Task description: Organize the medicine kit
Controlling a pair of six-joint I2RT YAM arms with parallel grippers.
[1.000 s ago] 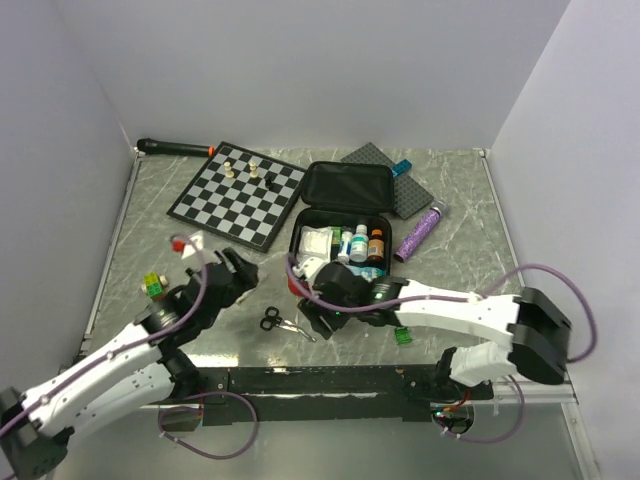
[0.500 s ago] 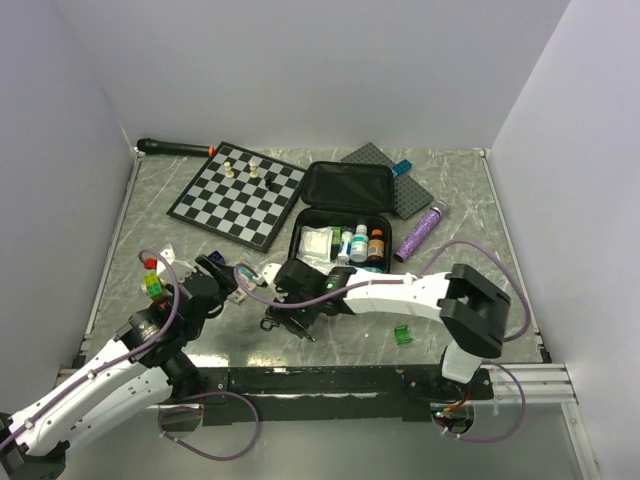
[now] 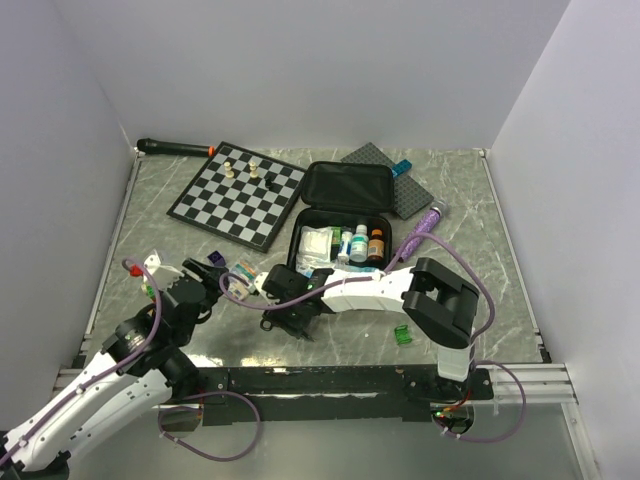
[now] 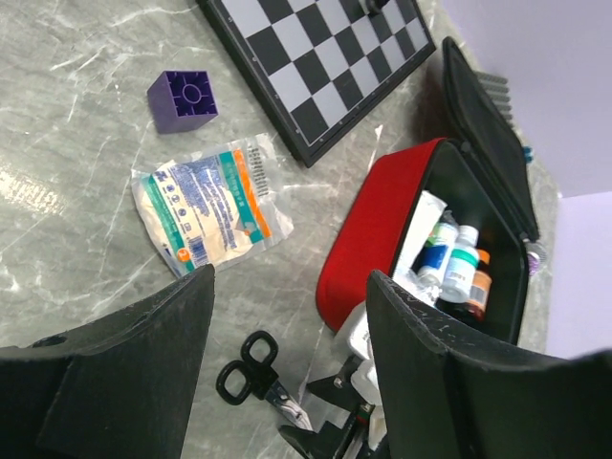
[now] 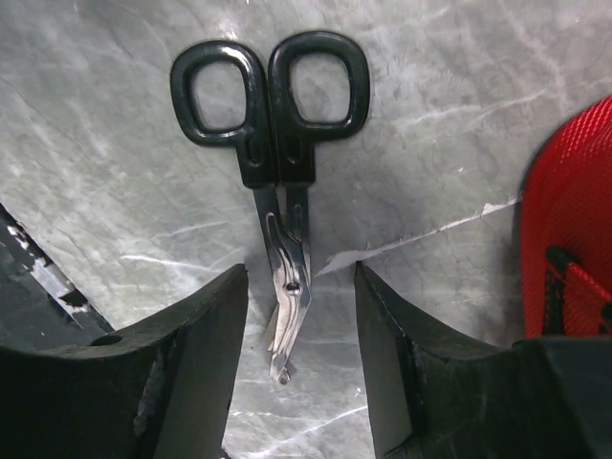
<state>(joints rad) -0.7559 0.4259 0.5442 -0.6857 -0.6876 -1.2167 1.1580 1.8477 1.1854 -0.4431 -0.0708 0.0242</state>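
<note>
**Both jaws open, kit open mid-frame**

We see the medicine kit (image 3: 347, 187) at the centre of the top view, lid back, its left edge near the chessboard (image 3: 237, 193). Right jaws stand apart astride the scissors (image 5: 277, 158), gripping nothing; left jaws gape empty above a gauze packet (image 4: 212, 212). Bare worktop (image 3: 500, 230) lies at right

Red medicine kit (image 3: 347, 187), open, black-lined, mid-table
</note>
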